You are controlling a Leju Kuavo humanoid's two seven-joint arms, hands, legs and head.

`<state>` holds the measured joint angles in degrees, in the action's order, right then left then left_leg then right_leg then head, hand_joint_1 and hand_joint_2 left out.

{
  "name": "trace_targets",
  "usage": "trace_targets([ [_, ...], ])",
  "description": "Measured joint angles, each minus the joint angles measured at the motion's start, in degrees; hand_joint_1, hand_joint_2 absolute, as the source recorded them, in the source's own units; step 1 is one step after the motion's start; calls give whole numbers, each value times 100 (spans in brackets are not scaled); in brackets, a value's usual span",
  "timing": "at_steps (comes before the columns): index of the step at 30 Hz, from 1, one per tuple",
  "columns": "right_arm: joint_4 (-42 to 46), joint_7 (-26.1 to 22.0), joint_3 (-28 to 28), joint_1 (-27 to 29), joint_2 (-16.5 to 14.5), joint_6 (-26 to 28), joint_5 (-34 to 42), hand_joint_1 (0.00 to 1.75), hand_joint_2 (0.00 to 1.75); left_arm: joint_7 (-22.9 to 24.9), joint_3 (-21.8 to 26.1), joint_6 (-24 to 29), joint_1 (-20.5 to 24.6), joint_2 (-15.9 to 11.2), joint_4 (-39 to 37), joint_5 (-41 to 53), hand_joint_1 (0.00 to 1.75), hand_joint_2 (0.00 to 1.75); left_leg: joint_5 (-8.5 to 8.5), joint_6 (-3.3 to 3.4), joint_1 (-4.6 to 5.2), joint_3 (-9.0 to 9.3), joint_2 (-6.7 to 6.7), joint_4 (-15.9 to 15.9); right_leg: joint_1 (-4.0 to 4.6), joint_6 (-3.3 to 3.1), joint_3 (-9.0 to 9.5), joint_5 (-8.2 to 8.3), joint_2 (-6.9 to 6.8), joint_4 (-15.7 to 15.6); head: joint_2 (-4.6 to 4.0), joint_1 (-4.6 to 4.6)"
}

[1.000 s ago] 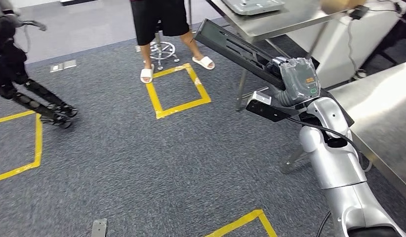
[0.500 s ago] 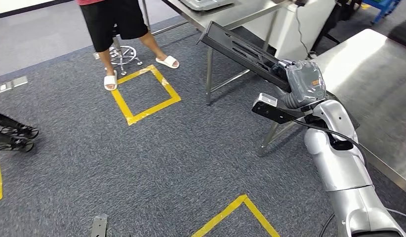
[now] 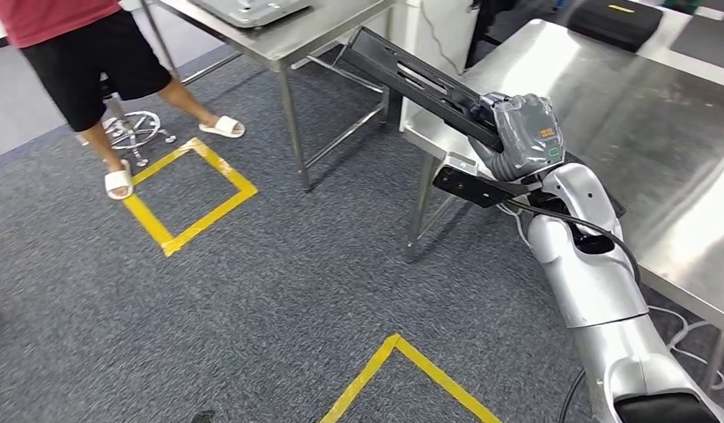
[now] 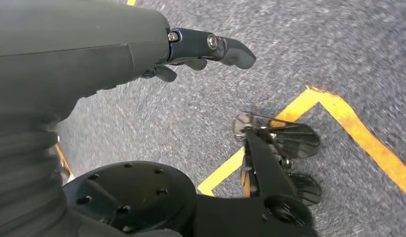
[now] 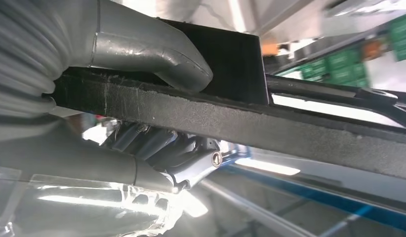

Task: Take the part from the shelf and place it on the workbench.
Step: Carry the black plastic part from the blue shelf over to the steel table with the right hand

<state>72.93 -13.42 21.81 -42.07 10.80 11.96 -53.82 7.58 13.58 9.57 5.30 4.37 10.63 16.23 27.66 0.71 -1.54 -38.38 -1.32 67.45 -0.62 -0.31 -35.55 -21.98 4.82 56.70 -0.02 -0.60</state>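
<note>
- While the robot faces the steel workbench [image 3: 658,132] at about two o'clock, its right hand [image 3: 521,134] holds the part [image 3: 411,75], a long flat black piece.
- From the wrist, the grey thumb [image 5: 156,52] presses on one side of the part [image 5: 270,126] and the dark fingers [image 5: 156,145] curl under the other, so the part is pinched tight.
- One end of the part sticks out toward eleven o'clock, up in the air, near the bench edge.
- Hanging over the carpet, the left hand [image 4: 201,49] holds nothing; its fingers are open and only slightly bent.
- A person [image 3: 85,53] stands at about ten o'clock, well apart.
- I think the carry step is going on now.
- Next, the arm needs to swing the part over the bare bench top, lower it flat, then let go.
</note>
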Motion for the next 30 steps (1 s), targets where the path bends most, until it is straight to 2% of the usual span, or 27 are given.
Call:
trace_targets([
  [2,-1,2,0,2,4,0,1,175,175,7,-19,-2,1,-21,-5,16,0,175,-255,85,21,299,-203,-628,15,25,-14,18,141,1,0,7],
  [3,-2,3,-1,7,8,0,2,175,175,13,-24,-2,4,-30,-7,31,0,175,-286,113,40,364,-251,-766,7,47,-28,31,201,0,0,5],
  [5,-2,4,-8,20,31,2,9,175,175,29,-36,-1,21,-39,-8,63,0,175,-298,149,78,395,-155,-832,-1,113,-60,68,317,-27,0,-10],
  [6,-1,5,-15,26,45,4,13,175,175,38,-43,0,36,-42,-8,76,0,175,-334,167,79,425,-83,-896,5,138,-88,71,273,-12,0,-15],
  [8,3,8,-29,13,76,9,18,175,175,45,-54,0,59,-44,-8,97,0,175,-415,220,64,493,58,-1042,34,147,-260,-67,-25,260,0,3],
  [9,3,9,-33,10,84,11,19,175,175,49,-57,-2,64,-44,-9,103,0,175,-441,235,60,508,127,-1086,23,134,-428,-214,-223,586,0,16],
  [10,2,10,-34,12,92,12,18,175,175,53,-59,-4,64,-43,-9,106,0,175,-447,248,62,507,197,-1098,8,136,-629,-377,-333,982,0,26],
  [11,1,12,-34,27,97,13,17,175,175,57,-62,-7,64,-42,-10,108,0,175,-448,248,61,500,272,-1098,-20,159,-814,-504,-377,1353,0,32],
  [12,-1,14,-34,49,103,13,16,175,175,62,-70,-11,63,-38,-10,110,0,175,-445,240,55,494,351,-1097,-51,205,-918,-559,-401,1567,0,36],
  [13,-3,16,-34,67,109,13,15,175,175,66,-80,-13,63,-33,-11,113,0,175,-439,224,45,491,428,-1093,-86,271,-904,-530,-429,1559,0,36],
  [14,-3,19,-35,76,115,14,13,175,175,70,-90,-14,64,-27,-12,115,0,175,-430,196,29,490,505,-1084,-122,350,-758,-423,-483,1296,0,39],
  [15,-4,20,-36,78,118,15,9,175,175,76,-99,-15,65,-21,-12,118,0,175,-412,156,15,491,580,-1064,-155,429,-515,-279,-605,867,0,41],
  [16,-4,20,-37,72,119,17,4,175,175,82,-104,-15,66,-23,-12,125,0,175,-384,103,17,487,649,-1036,-157,475,-280,-162,-764,471,0,51],
  [17,-2,20,-37,68,115,19,-2,175,175,90,-107,-14,66,-25,-12,138,0,175,-351,46,28,484,718,-1005,-147,474,-113,-77,-879,170,0,54],
  [18,-1,20,-37,68,110,20,-8,175,175,96,-109,-10,67,-31,-12,150,0,175,-320,-4,46,488,782,-978,-132,434,-33,-38,-946,23,0,51],
  [19,1,20,-41,72,110,21,-13,175,175,101,-110,-7,69,-36,-12,163,0,175,-297,-44,59,498,851,-966,-111,368,-35,-34,-916,10,0,44],
  [20,3,23,-47,81,114,22,-19,175,175,104,-111,-3,75,-36,-12,172,0,175,-282,-72,54,515,920,-961,-112,304,-53,-26,-825,11,0,30],
  [21,6,27,-56,90,122,22,-26,175,175,105,-112,-1,84,-36,-12,177,0,175,-256,-103,26,528,922,-944,-131,250,-58,-20,-739,16,0,18],
  [22,11,33,-68,95,133,22,-34,175,175,105,-112,-2,92,-37,-12,180,0,175,-186,-131,-5,514,822,-873,-142,205,-59,-14,-655,19,0,12],
  [23,16,39,-78,96,136,22,-42,175,175,105,-113,-2,96,-37,-12,184,0,175,-50,-153,-29,447,648,-690,-153,157,-54,-6,-579,18,0,5],
  [25,24,44,-90,105,123,22,-51,175,175,105,-113,-5,85,-39,-13,189,0,175,349,-167,-43,141,264,7,-137,84,-52,6,-423,16,0,-15],
  [26,25,45,-90,120,111,21,-51,175,175,108,-113,-6,76,-40,-14,189,0,175,516,-159,-37,-58,179,409,-113,62,-53,9,-338,17,0,-22],
  [27,24,44,-90,139,103,21,-52,175,175,110,-113,-7,70,-40,-15,189,0,175,592,-144,-32,-217,147,693,-87,50,-54,13,-247,19,0,-27],
  [28,24,44,-90,157,100,21,-53,175,175,112,-113,-7,67,-41,-15,189,0,175,549,-115,-26,-291,135,780,-62,41,-53,17,-152,21,0,-26],
  [29,24,44,-91,168,100,20,-54,175,175,114,-113,-7,67,-41,-16,189,0,175,390,-72,-16,-256,113,635,-39,36,-50,20,-58,23,0,-26],
  [30,24,44,-92,170,101,21,-55,175,175,114,-113,-8,67,-41,-16,189,0,175,159,-14,-5,-122,48,297,-22,32,-45,24,30,24,0,-26],
])
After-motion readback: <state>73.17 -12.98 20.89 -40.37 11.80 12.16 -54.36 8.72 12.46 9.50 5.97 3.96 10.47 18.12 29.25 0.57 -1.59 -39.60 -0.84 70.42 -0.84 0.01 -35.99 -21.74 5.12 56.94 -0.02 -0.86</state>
